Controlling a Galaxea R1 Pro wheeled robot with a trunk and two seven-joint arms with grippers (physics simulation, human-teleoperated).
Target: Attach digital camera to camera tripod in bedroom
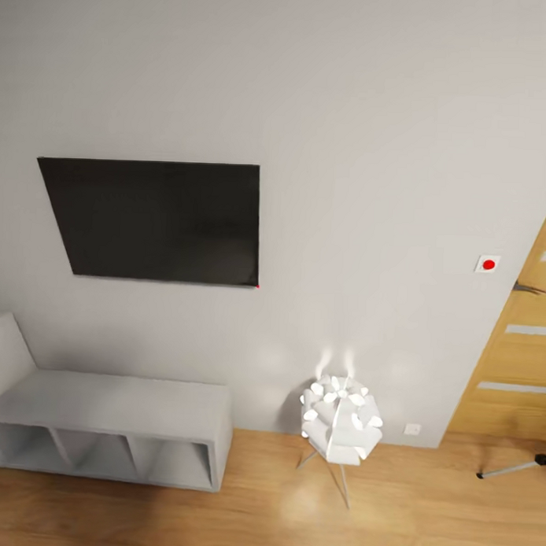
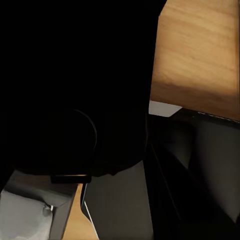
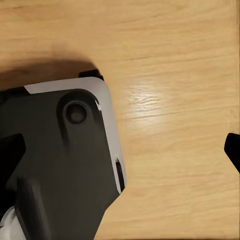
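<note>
The head view faces a pale grey wall (image 1: 373, 111) of the bedroom. A black flat screen (image 1: 157, 220) is mounted on that wall, at the view's left. Below it, a low grey cube shelf (image 1: 118, 425) stands on the light wood plank floor (image 1: 217, 515), against the wall. A white lamp (image 1: 341, 421) on thin splayed legs stands lit on the floor, just beside the shelf's right end. A white wall plate with a red dot (image 1: 487, 264) sits near the oak door (image 1: 522, 360), which has white stripes and occupies the right edge.

Camera tripod: one silver leg with a black foot (image 1: 514, 469) enters at the right edge, low on the floor in front of the door; the rest lies outside the picture.

The left wrist view shows mostly dark, close bodywork (image 2: 75, 100) with wood floor beyond. The right wrist view shows a dark grey and white robot part (image 3: 65, 150) over the wood floor. Pincer state for either arm: cannot be determined.
</note>
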